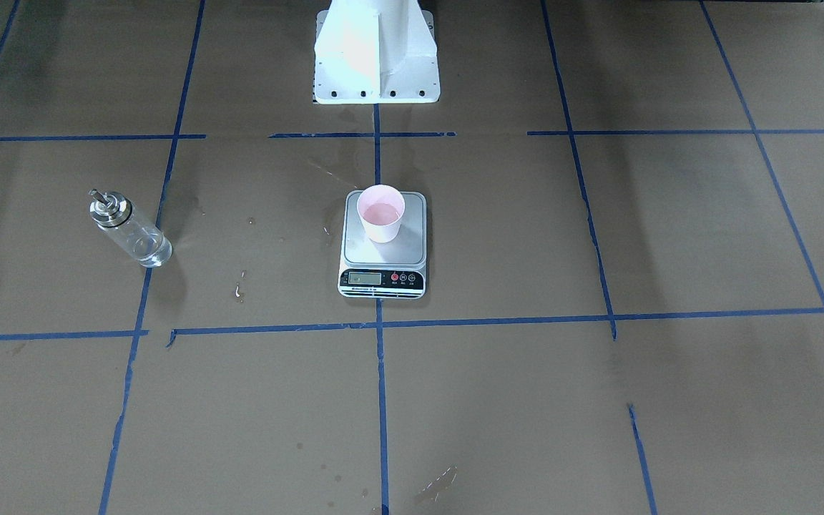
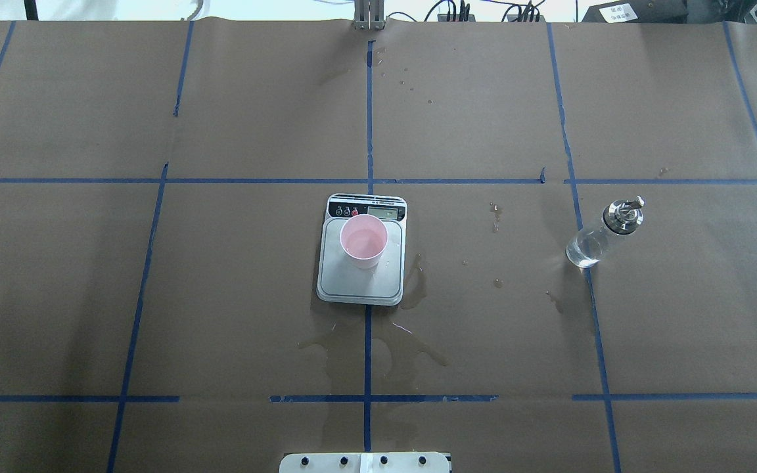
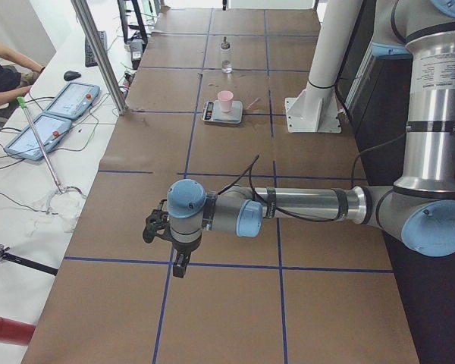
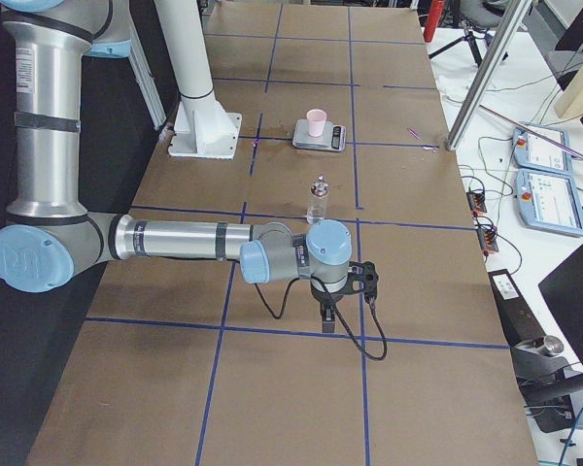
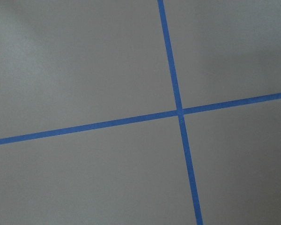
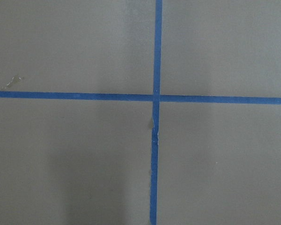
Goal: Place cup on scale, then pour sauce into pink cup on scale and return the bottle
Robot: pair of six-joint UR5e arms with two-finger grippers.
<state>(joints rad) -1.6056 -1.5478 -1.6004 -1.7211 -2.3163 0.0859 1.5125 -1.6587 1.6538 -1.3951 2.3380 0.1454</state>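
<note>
The pink cup stands upright on the silver scale at the table's middle, also seen from above as cup on scale. The glass bottle stands upright on the paper, well off to the robot's right, with clear sauce in its lower part. Both arms are pulled far out to the table's ends. The left gripper hangs over bare paper in the exterior left view, and the right gripper does so in the exterior right view. I cannot tell whether either is open or shut. Nothing is held.
Wet stains spread on the brown paper in front of the scale, with droplets between scale and bottle. The white robot base stands behind the scale. A metal pole, tablets and a person's arm are beside the table.
</note>
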